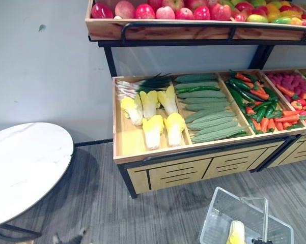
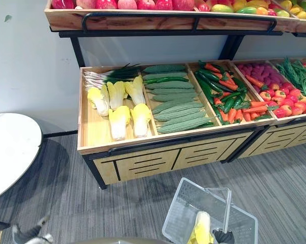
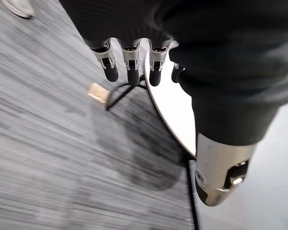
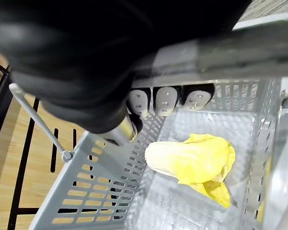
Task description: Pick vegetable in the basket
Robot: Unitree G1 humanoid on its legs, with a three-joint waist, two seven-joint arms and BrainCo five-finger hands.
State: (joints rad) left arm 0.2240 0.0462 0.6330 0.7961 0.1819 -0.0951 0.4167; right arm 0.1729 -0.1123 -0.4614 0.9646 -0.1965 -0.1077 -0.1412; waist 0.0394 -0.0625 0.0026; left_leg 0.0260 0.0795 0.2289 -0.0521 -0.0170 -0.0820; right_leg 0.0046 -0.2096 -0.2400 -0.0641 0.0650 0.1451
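A clear grey plastic basket (image 2: 181, 213) hangs low over the floor in front of the produce stand. One yellow-white cabbage (image 4: 191, 158) lies on its bottom. My right hand (image 4: 164, 100) is curled round the basket's handle (image 4: 239, 45) from above. Several more cabbages (image 1: 153, 129) lie in the stand's leftmost wooden crate (image 1: 123, 147), beside green scallions (image 1: 137, 84). My left hand (image 3: 129, 67) hangs with straight fingers over the carpet near the round table and holds nothing; its fingertips also show at the lower left (image 2: 28, 233).
A round white table (image 1: 20, 168) stands at the left. Cucumbers and bitter gourds (image 1: 209, 119), peppers and carrots (image 1: 259, 109) fill the crates further right. An upper shelf (image 1: 193, 30) carries apples and mangoes. Grey carpet (image 1: 117, 213) lies between stand and basket.
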